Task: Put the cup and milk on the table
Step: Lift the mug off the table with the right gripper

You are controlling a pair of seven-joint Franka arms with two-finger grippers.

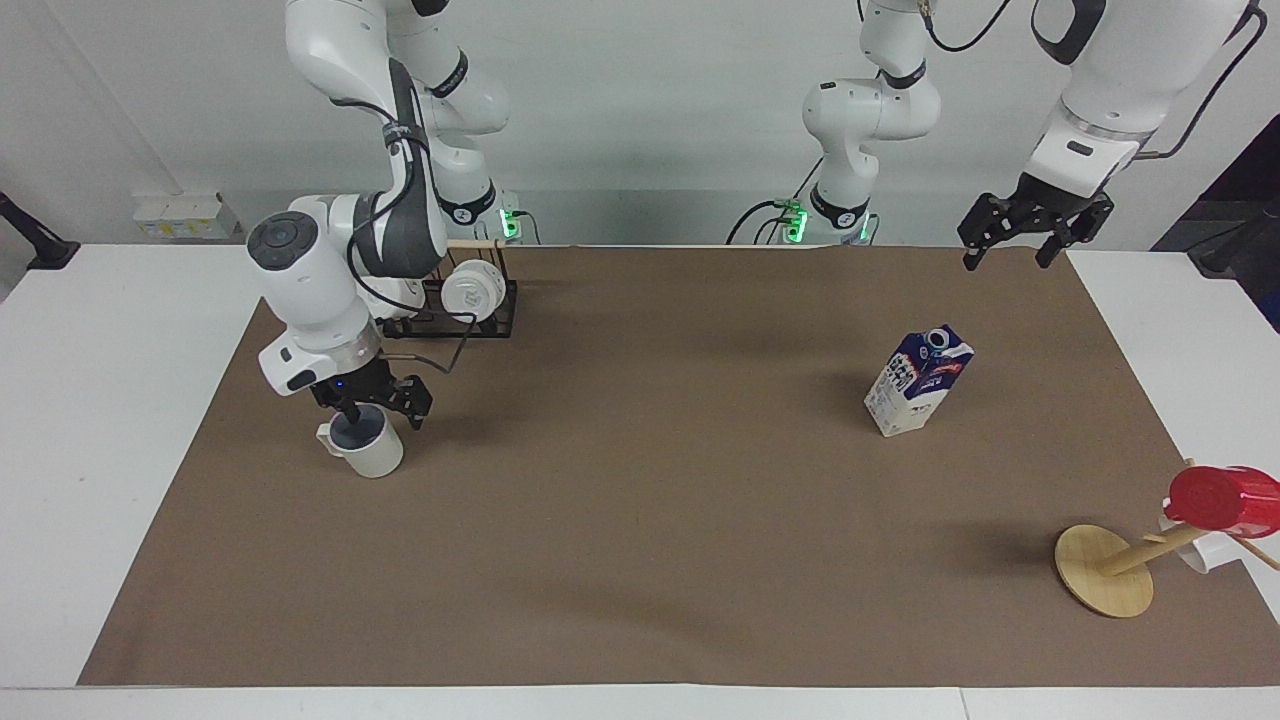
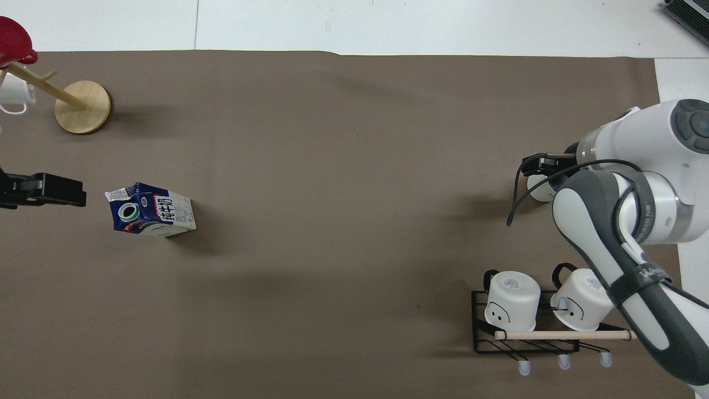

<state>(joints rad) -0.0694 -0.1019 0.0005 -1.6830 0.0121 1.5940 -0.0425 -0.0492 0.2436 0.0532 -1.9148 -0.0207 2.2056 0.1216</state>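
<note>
The cup [image 1: 374, 456], off-white with a grey-blue inside, stands upright on the brown mat of the table [image 1: 640, 520] toward the right arm's end. My right gripper [image 1: 385, 411] is open and just above the cup's rim. One fingertip [image 1: 350, 413] is above its mouth, the other is outside the wall. From overhead the right gripper [image 2: 538, 164] and arm cover most of the cup [image 2: 536, 189]. The milk [image 1: 918, 384] [image 2: 153, 210] stands upright toward the left arm's end. My left gripper [image 1: 1005, 258] [image 2: 77, 192] waits open in the air, apart from the milk.
A black wire rack [image 1: 497, 312] [image 2: 479, 327] with two white mugs sits nearer to the robots than the cup. A wooden mug tree [image 1: 1103, 570] [image 2: 83, 100] carrying a red cup [image 1: 1215, 500] stands at the left arm's end, farther from the robots than the milk.
</note>
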